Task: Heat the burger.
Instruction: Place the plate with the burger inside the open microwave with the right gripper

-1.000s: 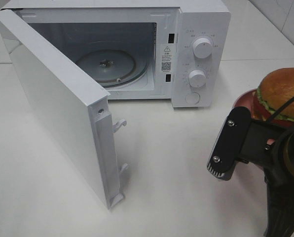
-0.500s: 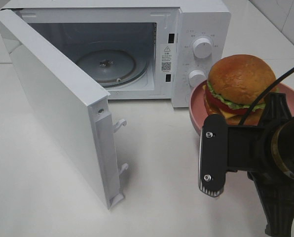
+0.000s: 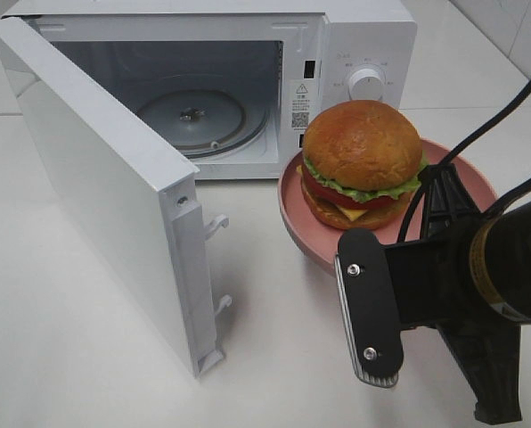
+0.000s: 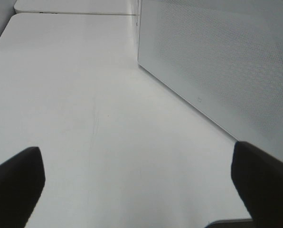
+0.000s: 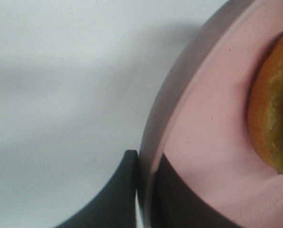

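Overhead: the burger (image 3: 362, 160), with its glossy bun, lettuce, tomato and cheese, sits on a pink plate (image 3: 292, 214) just in front of the microwave (image 3: 372, 36) dials, right of its open door (image 3: 96, 178). A black arm hides the plate's near rim.

Left wrist: the left gripper (image 4: 139, 190) is spread wide and empty beside the microwave.

Right wrist: the right gripper (image 5: 142, 166) is pinched on the plate rim.

White table (image 3: 78, 357), smooth, matte; seam runs across far part. Faint scratch marks on tabletop beside microwave (image 3: 372, 36). White microwave stands on it at back, door (image 3: 96, 196) swung open toward front. Pink plate (image 3: 292, 214) before microwave: resting on table or raised, cannot tell.
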Motion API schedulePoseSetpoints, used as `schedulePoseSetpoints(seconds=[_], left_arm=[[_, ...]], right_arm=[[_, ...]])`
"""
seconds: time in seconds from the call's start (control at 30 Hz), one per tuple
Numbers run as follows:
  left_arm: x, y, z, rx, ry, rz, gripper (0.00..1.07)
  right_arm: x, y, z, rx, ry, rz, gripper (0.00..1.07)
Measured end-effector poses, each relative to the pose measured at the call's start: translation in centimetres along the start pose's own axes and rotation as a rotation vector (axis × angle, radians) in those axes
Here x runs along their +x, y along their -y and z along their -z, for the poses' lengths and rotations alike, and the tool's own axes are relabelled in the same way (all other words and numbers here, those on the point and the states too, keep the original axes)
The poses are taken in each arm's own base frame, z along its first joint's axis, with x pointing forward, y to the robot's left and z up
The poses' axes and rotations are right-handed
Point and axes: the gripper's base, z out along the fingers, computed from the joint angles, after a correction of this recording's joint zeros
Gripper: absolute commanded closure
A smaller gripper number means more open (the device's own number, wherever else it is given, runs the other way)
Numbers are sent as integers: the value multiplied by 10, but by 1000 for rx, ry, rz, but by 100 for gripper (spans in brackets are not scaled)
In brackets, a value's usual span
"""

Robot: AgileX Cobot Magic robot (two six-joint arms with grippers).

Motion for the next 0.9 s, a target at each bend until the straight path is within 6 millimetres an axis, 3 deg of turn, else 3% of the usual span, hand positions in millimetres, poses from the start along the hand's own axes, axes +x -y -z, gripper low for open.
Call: schedulePoseSetpoints(seconds=[0.57, 0.9], left_arm=[[0, 0, 0, 0, 0, 0, 6], [0, 0, 0, 0, 0, 0, 6]], right_arm=[[13, 21, -15, -22, 150, 191, 107], [36, 26, -26, -108, 206, 351, 107]])
